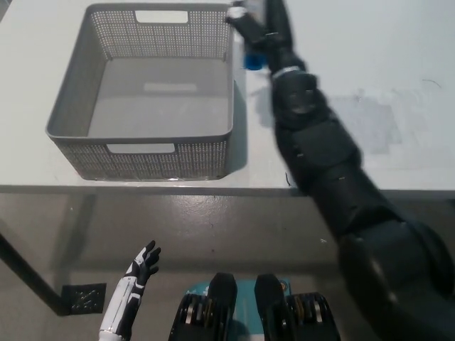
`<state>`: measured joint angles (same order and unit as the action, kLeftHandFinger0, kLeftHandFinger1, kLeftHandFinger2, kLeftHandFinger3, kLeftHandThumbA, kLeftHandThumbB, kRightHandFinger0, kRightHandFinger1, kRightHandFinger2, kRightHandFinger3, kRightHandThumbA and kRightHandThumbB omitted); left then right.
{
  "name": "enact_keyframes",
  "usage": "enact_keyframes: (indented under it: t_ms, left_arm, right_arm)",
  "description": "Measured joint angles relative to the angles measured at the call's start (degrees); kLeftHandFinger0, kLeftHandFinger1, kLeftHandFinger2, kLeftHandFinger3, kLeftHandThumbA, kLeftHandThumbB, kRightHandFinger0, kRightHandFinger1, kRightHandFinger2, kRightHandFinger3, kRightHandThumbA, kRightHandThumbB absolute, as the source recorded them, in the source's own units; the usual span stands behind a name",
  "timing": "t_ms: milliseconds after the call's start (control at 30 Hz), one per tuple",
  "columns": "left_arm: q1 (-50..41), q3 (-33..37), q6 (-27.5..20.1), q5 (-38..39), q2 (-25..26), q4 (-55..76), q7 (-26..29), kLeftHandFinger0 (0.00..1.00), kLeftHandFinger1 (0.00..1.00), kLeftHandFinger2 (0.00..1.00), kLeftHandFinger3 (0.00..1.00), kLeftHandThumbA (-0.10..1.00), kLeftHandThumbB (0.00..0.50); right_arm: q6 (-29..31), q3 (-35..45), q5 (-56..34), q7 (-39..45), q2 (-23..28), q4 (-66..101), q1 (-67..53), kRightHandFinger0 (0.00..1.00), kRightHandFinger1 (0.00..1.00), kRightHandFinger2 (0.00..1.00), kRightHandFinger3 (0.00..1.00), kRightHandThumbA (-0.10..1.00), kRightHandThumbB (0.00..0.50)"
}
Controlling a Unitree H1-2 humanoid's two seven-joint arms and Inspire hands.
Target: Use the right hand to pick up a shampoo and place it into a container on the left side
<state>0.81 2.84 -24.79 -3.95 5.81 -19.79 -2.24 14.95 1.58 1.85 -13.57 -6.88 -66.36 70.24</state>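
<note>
The right robot hand [261, 28] grips the shampoo [253, 58] above the basket's [142, 158] far right rim (mid-carry). Next: shift left over the interior, then release. The left robot hand [142, 266] rests open, below the bench [370, 85].

Basket [85, 138] on table [398, 85] at left; shampoo [253, 58] in right hand [261, 32] beside its right rim; left hand [142, 266] low, before table edge.

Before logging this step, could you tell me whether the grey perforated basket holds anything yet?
Empty: the grey perforated basket's floor is bare.
</note>
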Motion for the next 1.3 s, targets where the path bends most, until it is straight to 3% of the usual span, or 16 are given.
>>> enact_keyframes:
  t_ms: [100,133,200,367,533,700,800,833,867,900,933,1033,1133,1267,1300]
  left_arm:
    - [0.00,0.01,0.00,0.01,0.00,-0.03,-0.06,1.00,1.00,1.00,1.00,1.00,0.236]
    - [0.00,0.01,0.00,0.00,0.00,-0.03,-0.07,1.00,1.00,1.00,1.00,1.00,0.238]
    - [0.00,0.02,0.00,-0.05,0.00,-0.03,-0.09,1.00,1.00,1.00,1.00,1.00,0.244]
    - [0.01,0.04,0.00,-0.07,0.00,-0.02,-0.15,1.00,1.00,1.00,1.00,1.00,0.240]
    - [0.03,0.04,0.00,-0.16,0.00,-0.01,-0.41,1.00,1.00,1.00,1.00,1.00,0.236]
    - [0.19,0.02,0.00,-0.15,0.00,-0.01,-0.50,1.00,1.00,1.00,1.00,1.00,0.246]
    - [0.30,0.01,0.01,-0.19,0.00,0.00,-0.53,1.00,1.00,1.00,1.00,1.00,0.256]
    - [0.34,0.01,0.01,-0.20,0.00,0.00,-0.53,1.00,1.00,1.00,1.00,1.00,0.251]
    - [0.41,0.01,0.01,-0.20,0.00,-0.01,-0.54,1.00,1.00,1.00,1.00,1.00,0.252]
    - [0.49,0.01,0.01,-0.21,0.00,-0.01,-0.54,1.00,1.00,1.00,1.00,1.00,0.250]
    - [0.60,0.00,0.01,-0.20,0.00,-0.01,-0.55,1.00,1.00,1.00,1.00,1.00,0.251]
    - [0.96,0.00,0.04,-0.17,0.00,0.02,-0.70,1.00,1.00,1.00,1.00,1.00,0.259]
    - [1.13,-0.03,0.13,-0.07,0.00,0.20,-0.83,1.00,1.00,1.00,1.00,1.00,0.236]
    - [1.23,-0.03,0.12,0.09,0.00,0.18,-1.14,1.00,1.00,1.00,1.00,1.00,0.241]
    - [1.28,-0.03,0.12,0.15,0.00,0.18,-1.16,1.00,1.00,1.00,1.00,1.00,0.248]
  right_arm:
    - [0.00,-0.60,0.31,-0.62,-2.69,-0.71,0.87,0.00,0.40,0.84,0.76,-0.10,0.144]
    - [-0.01,-0.74,0.39,-0.87,-3.51,-0.97,1.10,0.00,0.38,0.78,0.71,-0.10,0.200]
    - [-0.07,-1.09,0.58,-1.45,-5.13,-1.28,1.46,0.00,0.38,0.83,0.75,-0.10,0.144]
    - [-0.07,-2.09,1.40,-2.59,-7.34,-1.84,1.56,0.00,0.37,0.81,0.71,-0.10,0.158]
    - [-0.05,-2.71,1.65,-2.99,-8.67,-3.39,1.55,0.00,0.44,0.83,0.81,-0.10,0.132]
    - [-0.03,-3.57,2.03,-3.63,-8.89,-5.63,1.44,0.00,0.44,0.83,0.79,-0.10,0.134]
    - [0.11,-3.82,2.10,-3.79,-8.85,-6.73,1.10,0.05,0.47,0.82,0.76,-0.10,0.166]
    - [0.15,-3.87,2.11,-3.80,-8.81,-7.02,0.97,0.13,0.53,0.83,0.73,-0.10,0.180]
    - [0.21,-3.94,2.11,-3.80,-8.73,-7.43,0.76,0.21,0.61,0.91,0.79,-0.08,0.186]
    - [0.28,-4.01,2.11,-3.80,-8.66,-7.70,0.60,0.27,0.50,0.67,0.67,0.03,0.193]
    - [0.32,-4.17,2.15,-3.79,-8.51,-8.04,0.50,0.28,0.46,0.60,0.60,0.07,0.210]
    - [0.41,-4.65,2.27,-3.65,-7.66,-8.30,0.39,0.29,0.40,0.54,0.57,0.18,0.236]
    - [0.68,-4.97,2.29,-3.37,-6.71,-8.30,0.38,0.40,0.50,0.65,0.72,0.22,0.247]
    - [0.99,-5.01,2.27,-2.63,-6.02,-8.29,0.36,0.48,0.57,0.73,0.89,0.30,0.277]
    - [1.08,-5.01,2.25,-2.38,-5.97,-8.28,0.34,0.53,0.62,0.79,0.96,0.35,0.292]
